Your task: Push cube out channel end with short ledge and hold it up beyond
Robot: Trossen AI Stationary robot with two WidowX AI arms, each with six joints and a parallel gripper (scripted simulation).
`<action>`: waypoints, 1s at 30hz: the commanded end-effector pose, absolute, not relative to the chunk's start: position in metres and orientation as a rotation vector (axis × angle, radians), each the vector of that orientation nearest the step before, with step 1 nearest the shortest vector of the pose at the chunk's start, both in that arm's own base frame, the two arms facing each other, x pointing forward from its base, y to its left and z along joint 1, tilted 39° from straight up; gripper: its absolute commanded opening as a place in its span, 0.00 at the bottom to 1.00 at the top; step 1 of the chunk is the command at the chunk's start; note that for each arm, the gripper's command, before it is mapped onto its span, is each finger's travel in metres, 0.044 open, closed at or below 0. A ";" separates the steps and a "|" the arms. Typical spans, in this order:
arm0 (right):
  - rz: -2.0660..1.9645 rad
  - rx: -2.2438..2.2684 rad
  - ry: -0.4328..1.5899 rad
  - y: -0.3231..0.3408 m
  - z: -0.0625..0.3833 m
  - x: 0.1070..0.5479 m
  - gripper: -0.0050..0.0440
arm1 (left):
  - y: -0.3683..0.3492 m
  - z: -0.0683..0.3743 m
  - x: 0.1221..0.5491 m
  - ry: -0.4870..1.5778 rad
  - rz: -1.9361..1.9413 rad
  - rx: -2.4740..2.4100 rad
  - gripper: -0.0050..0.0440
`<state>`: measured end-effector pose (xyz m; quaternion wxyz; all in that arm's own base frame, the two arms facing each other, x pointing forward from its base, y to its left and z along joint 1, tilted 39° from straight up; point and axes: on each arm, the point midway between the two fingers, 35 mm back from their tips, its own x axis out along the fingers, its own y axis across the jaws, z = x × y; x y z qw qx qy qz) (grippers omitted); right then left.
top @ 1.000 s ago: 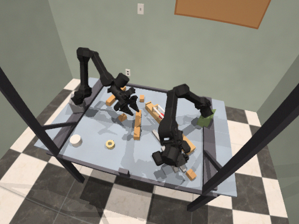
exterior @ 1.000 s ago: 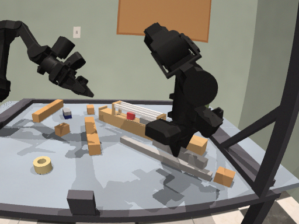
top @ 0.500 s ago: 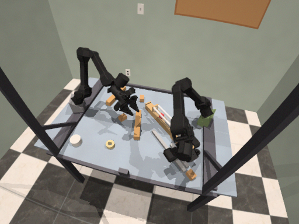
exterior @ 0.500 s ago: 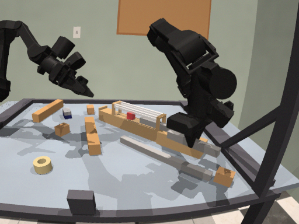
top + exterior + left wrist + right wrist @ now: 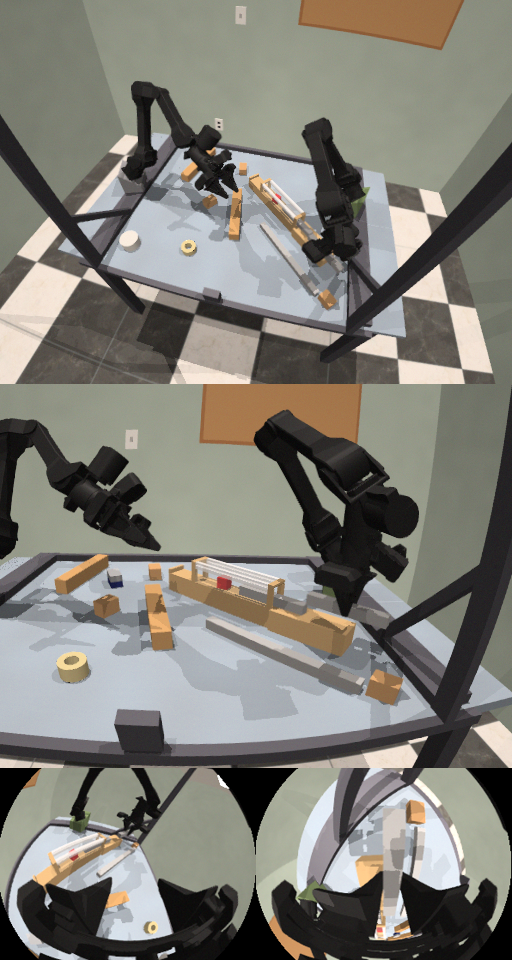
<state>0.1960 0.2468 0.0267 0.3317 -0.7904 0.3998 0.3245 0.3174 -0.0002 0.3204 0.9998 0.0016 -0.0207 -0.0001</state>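
Red cube sits in the channel, under the white-barred roof; not out, not raised. Raised lip is at the far end from right arm; open tabletop just past it, small orange block near.

Right gripper is pinching a grey bar, near the plain end; bar runs out toward the table's side edge, frame rail close there. Loose grey bar lies alongside the channel, gap between.

Left gripper is spread, nothing between fingers; hangs above the table, lip-end side; long orange block lies between it and the loose bar.

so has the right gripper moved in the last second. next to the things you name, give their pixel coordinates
Yes: in the exterior view, the right gripper (image 5: pixel 326 254) (image 5: pixel 345 613) (image 5: pixel 125 834) (image 5: pixel 391 874) has shifted away from the loose bar (image 5: pixel 284 254) (image 5: pixel 270 649) (image 5: pixel 115 863) (image 5: pixel 418 854), toward the channel's roofless end (image 5: pixel 300 236) (image 5: pixel 310 631) (image 5: pixel 368 871).
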 end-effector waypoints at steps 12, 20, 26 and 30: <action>0.867 -2.074 1.017 0.230 0.026 0.174 0.10 | -0.001 0.329 0.315 -0.065 -0.001 0.000 0.77; 0.867 -2.083 1.030 0.227 0.024 0.173 0.10 | -0.001 0.329 0.315 -0.065 -0.001 0.000 0.77; 0.867 -2.084 1.032 0.225 0.020 0.175 0.10 | -0.001 0.329 0.315 -0.065 -0.001 0.000 0.77; 0.867 -2.085 1.033 0.224 0.018 0.176 0.10 | -0.001 0.329 0.315 -0.065 -0.001 0.000 0.77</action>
